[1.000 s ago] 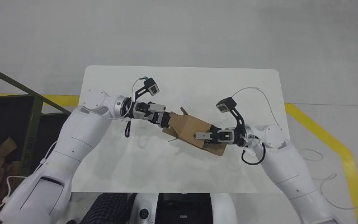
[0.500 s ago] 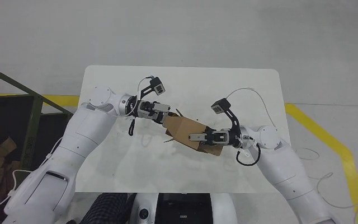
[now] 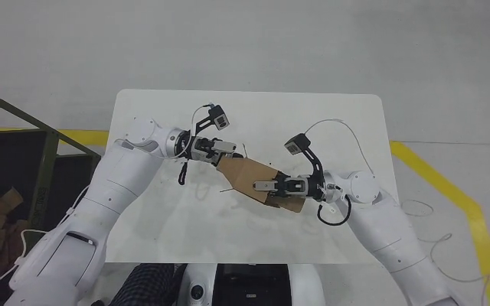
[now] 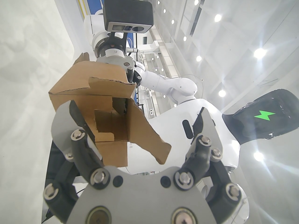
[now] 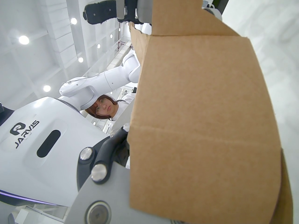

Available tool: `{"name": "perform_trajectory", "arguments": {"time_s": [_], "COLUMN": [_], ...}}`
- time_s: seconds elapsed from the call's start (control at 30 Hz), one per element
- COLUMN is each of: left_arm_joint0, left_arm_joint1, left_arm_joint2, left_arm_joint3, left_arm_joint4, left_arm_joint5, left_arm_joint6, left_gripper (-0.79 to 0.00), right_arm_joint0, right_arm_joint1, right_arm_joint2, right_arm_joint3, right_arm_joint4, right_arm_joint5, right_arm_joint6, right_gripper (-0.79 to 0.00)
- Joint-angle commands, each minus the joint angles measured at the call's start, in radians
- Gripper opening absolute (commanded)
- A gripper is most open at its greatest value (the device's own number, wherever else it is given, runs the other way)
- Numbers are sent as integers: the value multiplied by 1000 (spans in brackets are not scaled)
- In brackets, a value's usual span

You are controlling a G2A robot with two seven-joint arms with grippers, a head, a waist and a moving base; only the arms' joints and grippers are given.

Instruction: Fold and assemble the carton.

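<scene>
Carton [image 3: 249,177] lay over the middle of the worktop [image 3: 321,115], between the two arms; I could not tell whether it touched the surface. Right gripper [image 3: 266,186] sat on its near end, clamped on a side panel as far as I could judge. Over the last second that arm carried the carton toward the left gripper [image 4: 137,117], whose fingers stood wide apart. The open end with its loose flap [image 4: 149,136] now lay just inside that spread. My reading: the flap was presented for folding and the fold itself was not yet made.
</scene>
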Motion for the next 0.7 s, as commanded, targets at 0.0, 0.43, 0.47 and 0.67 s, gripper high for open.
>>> {"name": "perform_trajectory", "arguments": {"time_s": [0.0,0.43,0.47,0.67], "left_arm_joint0": [-1,-1,3,29], "left_arm_joint1": [-1,1,3,14], "left_arm_joint2": [0,-20,-28,-72], "left_arm_joint3": [1,16,17,9], "left_arm_joint4": [0,-1,0,11], "left_arm_joint5": [0,-10,-11,-9], "left_arm_joint6": [0,0,0,5], "left_gripper": [0,0,0,0], "right_arm_joint0": [1,3,2,-7], "right_arm_joint1": [-1,-3,-2,3], "right_arm_joint2": [0,9,14,28], "right_arm_joint3": [4,25,26,27], "right_arm_joint4": [3,36,40,79], "right_arm_joint5": [1,-1,-2,-3], "right_arm_joint6": [-6,5,10,72], "right_gripper": [-785,-785,-785,-785]}}
